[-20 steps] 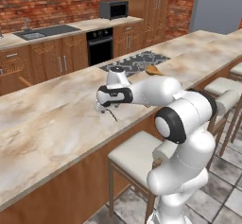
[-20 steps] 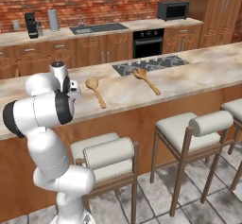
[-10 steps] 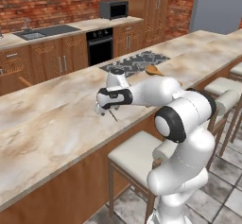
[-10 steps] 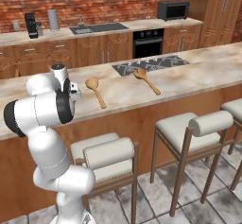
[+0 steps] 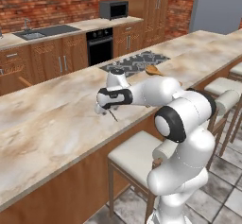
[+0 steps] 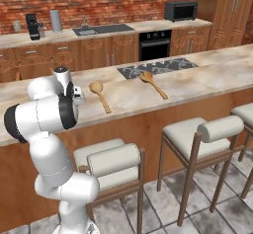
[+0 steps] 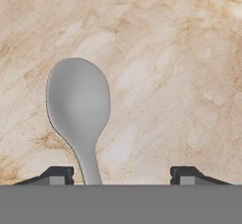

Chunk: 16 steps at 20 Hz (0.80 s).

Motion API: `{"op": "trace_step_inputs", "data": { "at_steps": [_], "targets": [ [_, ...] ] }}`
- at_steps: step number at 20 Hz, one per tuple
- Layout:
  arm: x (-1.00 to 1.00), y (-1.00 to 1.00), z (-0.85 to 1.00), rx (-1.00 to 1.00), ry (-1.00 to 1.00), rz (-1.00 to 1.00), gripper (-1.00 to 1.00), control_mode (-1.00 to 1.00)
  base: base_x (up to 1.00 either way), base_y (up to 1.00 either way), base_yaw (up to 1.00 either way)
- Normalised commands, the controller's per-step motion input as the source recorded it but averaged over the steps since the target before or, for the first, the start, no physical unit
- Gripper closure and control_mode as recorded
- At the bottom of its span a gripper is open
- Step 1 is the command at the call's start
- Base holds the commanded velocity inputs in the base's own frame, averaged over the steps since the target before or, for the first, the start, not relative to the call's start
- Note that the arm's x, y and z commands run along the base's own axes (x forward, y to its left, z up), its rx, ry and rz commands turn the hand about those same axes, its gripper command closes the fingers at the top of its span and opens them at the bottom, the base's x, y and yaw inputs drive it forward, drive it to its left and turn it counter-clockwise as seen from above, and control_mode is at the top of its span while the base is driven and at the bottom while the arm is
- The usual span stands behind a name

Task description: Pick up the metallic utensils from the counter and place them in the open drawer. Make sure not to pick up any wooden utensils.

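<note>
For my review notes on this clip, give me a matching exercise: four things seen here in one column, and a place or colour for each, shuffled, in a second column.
Things:
1. silver spoon
2. wooden spoon nearest the arm
3. microwave
4. cooktop

Places or colours:
A. black, on the back counter by the tall cabinets
B. dark patterned panel set into the near counter
C. grey, on the marbled counter, its handle running down between the jaws
D. light tan, lying on the counter just right of the arm in the right base view

Pairs: 1-C, 2-D, 3-A, 4-B
</note>
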Motion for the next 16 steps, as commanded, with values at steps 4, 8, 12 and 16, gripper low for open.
{"op": "trace_step_inputs", "data": {
  "at_steps": [4,8,12,16],
  "targets": [
    [-0.02,0.00,0.00,0.00,0.00,0.00,1.00,-1.00,0.00,0.00,0.00],
    [-0.03,0.00,0.00,0.00,0.00,0.00,1.00,-1.00,0.00,0.00,0.00],
    [-0.10,0.03,0.00,0.00,-0.01,0.00,1.00,-1.00,0.00,0.00,0.00],
    [-0.37,0.01,0.36,0.00,-0.10,0.00,1.00,-1.00,0.00,0.00,0.00]
  ]
}}
